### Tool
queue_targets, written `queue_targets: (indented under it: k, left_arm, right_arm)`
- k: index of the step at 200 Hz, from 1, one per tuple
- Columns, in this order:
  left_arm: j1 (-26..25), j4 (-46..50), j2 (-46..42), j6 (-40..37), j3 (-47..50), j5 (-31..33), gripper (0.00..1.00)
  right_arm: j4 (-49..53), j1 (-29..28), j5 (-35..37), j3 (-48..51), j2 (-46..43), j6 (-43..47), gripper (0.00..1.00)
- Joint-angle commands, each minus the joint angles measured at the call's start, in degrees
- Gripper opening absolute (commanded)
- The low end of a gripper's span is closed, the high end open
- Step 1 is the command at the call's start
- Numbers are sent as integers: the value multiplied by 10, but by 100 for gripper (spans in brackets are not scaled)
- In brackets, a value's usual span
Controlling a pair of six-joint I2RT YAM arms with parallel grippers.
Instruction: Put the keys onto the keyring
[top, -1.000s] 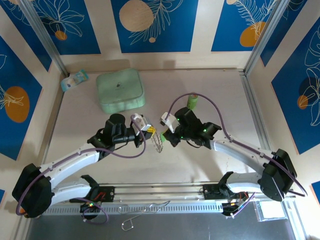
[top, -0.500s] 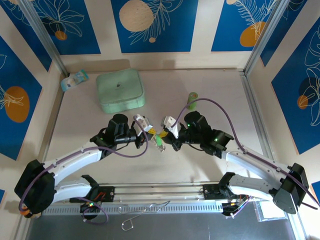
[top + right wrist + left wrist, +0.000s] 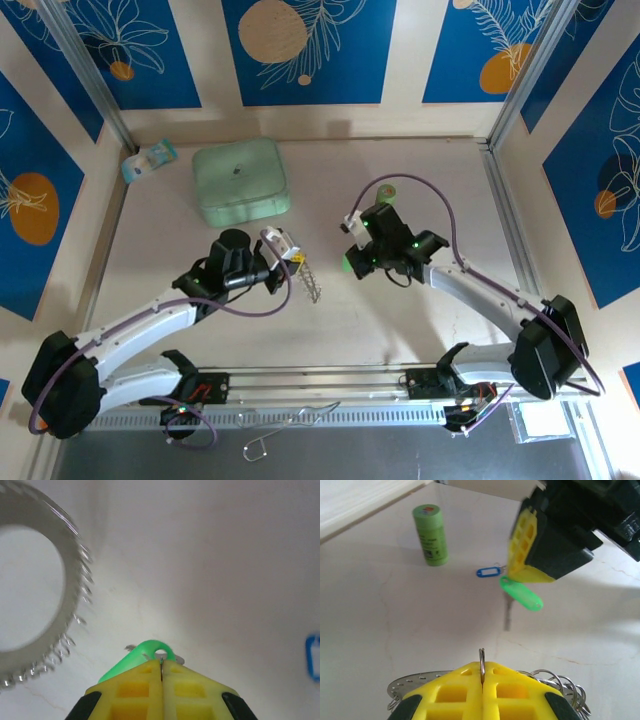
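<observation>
Both arms are white shells with black joint housings, the left arm at the lower left of the top view and the right arm at the lower right. A purple cable loops along each. The left gripper has yellow plastic fingers moulded with square pockets, black at the outer corners.

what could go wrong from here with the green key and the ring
The right hand pinches the green key only by its small wire loop, so the tag dangles and may swing or slip. The left hand holds the keyring by a thin edge, so it might twist when the key is pushed on.
</observation>
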State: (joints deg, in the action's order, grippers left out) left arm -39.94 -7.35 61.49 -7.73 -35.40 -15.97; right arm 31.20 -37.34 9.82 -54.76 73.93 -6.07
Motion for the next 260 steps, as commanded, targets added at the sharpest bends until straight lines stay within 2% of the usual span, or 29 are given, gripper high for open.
queue_targets:
  k: [1, 27, 48, 110, 149, 184, 260]
  left_arm:
    - [-7, -10, -28, -16, 7, 74, 0]
    - [-7, -43, -45, -12, 29, 134, 0]
    - [-6, -58, -57, -15, 40, 158, 0]
    - [-6, -61, -63, -13, 49, 141, 0]
    - [-7, -64, -62, -16, 52, 140, 0]
    - [-7, -64, -64, -15, 52, 137, 0]
    - [-6, -66, -63, -16, 51, 133, 0]
  right_arm:
    - [141, 2, -74, -1, 31, -106, 0]
    - [158, 1, -87, 28, 52, -146, 0]
    - [149, 8, -87, 36, 74, -154, 0]
    - [117, 27, -93, 26, 159, -149, 0]
    - [111, 28, -91, 25, 175, -149, 5]
    - [118, 28, -77, 20, 178, -149, 13]
    - [126, 27, -71, 17, 176, -149, 13]
